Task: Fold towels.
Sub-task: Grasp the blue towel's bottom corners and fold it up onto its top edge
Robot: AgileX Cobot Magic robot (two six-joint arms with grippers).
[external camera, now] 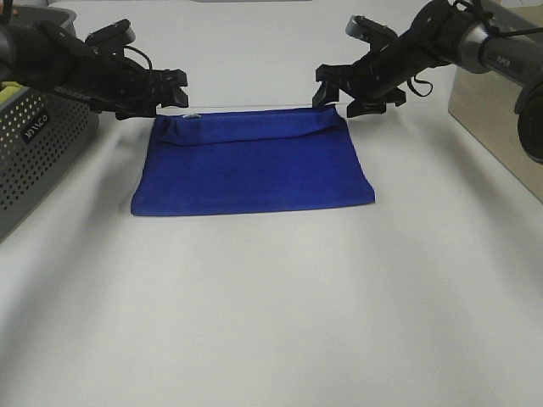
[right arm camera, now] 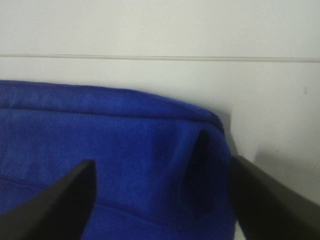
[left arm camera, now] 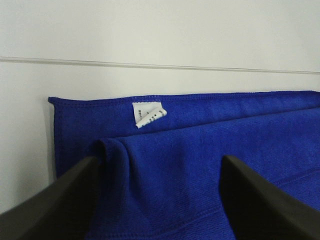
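Left gripper (external camera: pixel 173 93): jaws apart, empty, at far-left corner of towel (external camera: pixel 254 165). Towel: blue, flat on table (external camera: pixel 271 322), long axis left-right, extending camera-ward from both grippers. Right gripper (external camera: pixel 341 95): jaws apart, far-right corner, equally near.

Towel (external camera: pixel 253 161): deep royal-blue plush microfibre, rectangular, folded flat in layers on white table (external camera: pixel 271 322), long sides running 9 to 3 o'clock; lies toward 12 o'clock from table centre. Upper layer ends in soft rolled band along 12 o'clock edge, puffed at both corners. Small white tag (external camera: pixel 192 114), creased, on 12 o'clock edge near 11 o'clock corner.
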